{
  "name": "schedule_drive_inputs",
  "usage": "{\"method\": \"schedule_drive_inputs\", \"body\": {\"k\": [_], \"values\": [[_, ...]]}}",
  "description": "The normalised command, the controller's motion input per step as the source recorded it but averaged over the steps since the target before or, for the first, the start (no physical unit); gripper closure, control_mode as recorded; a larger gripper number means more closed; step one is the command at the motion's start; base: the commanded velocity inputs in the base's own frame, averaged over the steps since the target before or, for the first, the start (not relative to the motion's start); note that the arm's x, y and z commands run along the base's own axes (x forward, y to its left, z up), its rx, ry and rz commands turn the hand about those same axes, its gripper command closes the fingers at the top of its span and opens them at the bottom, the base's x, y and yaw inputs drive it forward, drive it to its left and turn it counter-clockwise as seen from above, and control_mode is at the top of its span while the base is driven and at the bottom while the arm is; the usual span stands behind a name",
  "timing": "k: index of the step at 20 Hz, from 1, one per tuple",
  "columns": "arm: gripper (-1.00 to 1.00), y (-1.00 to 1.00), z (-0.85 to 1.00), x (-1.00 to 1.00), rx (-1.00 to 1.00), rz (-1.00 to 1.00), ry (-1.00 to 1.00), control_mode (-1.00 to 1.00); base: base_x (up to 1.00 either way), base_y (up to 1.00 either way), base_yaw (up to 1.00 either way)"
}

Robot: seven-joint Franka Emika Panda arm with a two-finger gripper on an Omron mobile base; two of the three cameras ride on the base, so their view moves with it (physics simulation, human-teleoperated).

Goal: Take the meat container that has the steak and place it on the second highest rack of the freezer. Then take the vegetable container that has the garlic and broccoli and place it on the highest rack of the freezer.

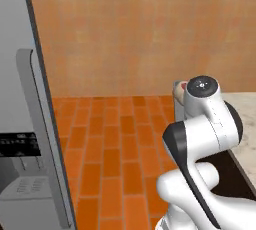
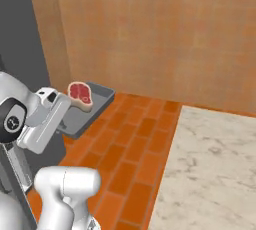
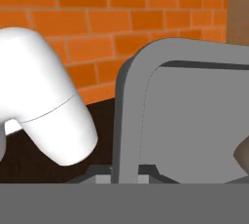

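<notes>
1. Your claw [image 2: 64, 119] is pinching the grey meat container [image 2: 92, 109] with the steak [image 2: 80, 94], held in the air beside the freezer [image 1: 25, 124].
2. Racking it remains; the vegetable container follows.

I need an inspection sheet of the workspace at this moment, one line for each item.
Surface: marble counter, bare where visible.
Job's things: steak lies in grey tray, tray held above the brick floor; freezer door open, at left.
Clutter: nothing seen.
End effector: end effector shut on the tray's rim.
Cables: nothing seen.
Surroundings: orange wall.
</notes>
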Motion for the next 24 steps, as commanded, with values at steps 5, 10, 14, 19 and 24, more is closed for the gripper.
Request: {"method": "schedule_drive_inputs", "body": {"k": [5, 10, 14, 19, 24], "values": [[1.00, 0.00, 0.00, 0.00, 0.00, 0.00, 0.00, 1.00, 1.00, -0.01, 0.00], [1.00, 0.00, 0.00, 0.00, 0.00, 0.00, 0.00, 1.00, 0.99, 0.00, 0.22], [1.00, 0.00, 0.00, 0.00, 0.00, 0.00, 0.00, 1.00, 0.93, 0.00, 0.49], [1.00, 0.00, 0.00, 0.00, 0.00, 0.00, 0.00, 1.00, 0.46, 0.03, 0.73], [1.00, 0.00, 0.00, 0.00, 0.00, 0.00, 0.00, 1.00, 0.24, -0.10, 0.71]]}}
